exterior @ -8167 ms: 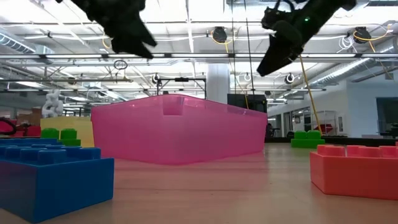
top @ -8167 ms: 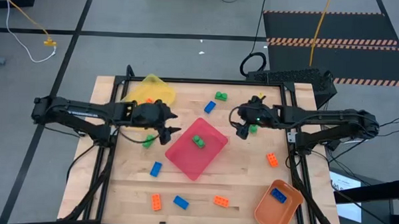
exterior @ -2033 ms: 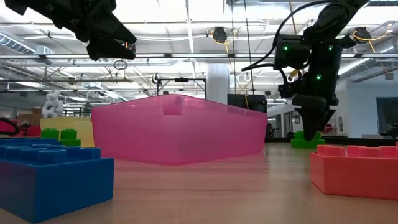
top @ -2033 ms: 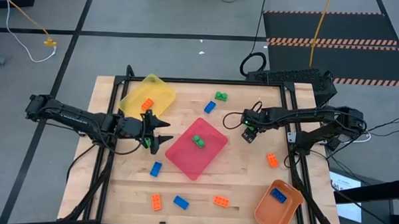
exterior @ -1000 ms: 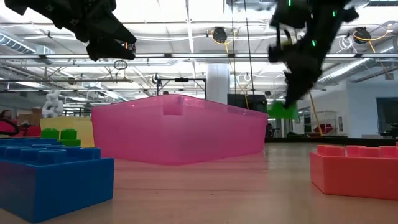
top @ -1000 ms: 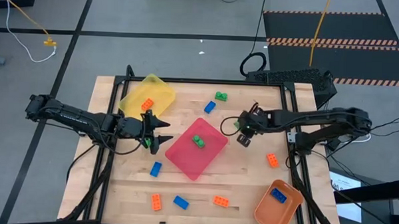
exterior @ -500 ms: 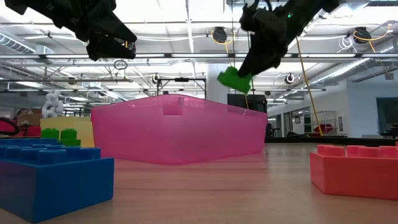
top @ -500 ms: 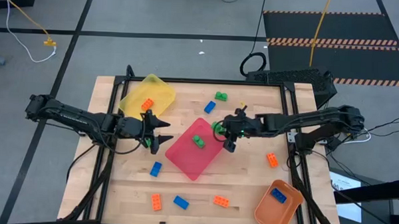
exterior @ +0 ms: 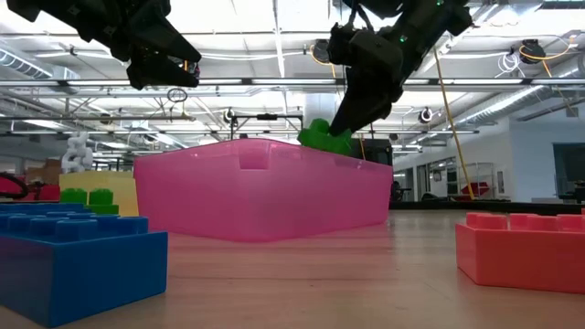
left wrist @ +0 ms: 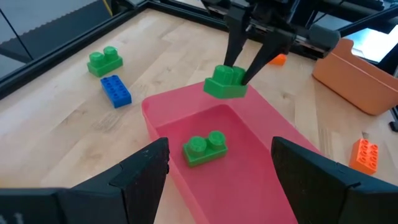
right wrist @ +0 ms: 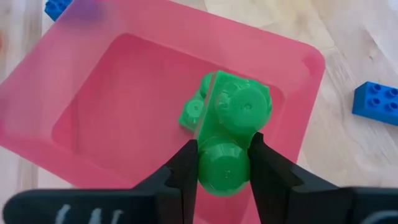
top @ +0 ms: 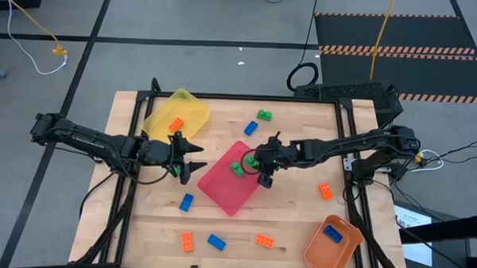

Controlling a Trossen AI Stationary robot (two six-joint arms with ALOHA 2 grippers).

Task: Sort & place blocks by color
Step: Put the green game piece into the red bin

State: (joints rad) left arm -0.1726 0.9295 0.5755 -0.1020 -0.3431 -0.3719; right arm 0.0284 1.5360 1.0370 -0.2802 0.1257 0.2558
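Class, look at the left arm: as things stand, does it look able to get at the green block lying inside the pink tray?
Probably yes. The left claw is open and empty beside the pink tray, facing the green block. The right claw holding another block over the tray may crowd it.

The counter [top: 299,216] is showing pale, matt wood with a fine grain. The pink-red tray [left wrist: 261,155] is looking like smooth, faintly translucent plastic. The green block [right wrist: 230,124] is gleaming as glossy moulded plastic, as is the orange tray [top: 330,250] at five o'clock.
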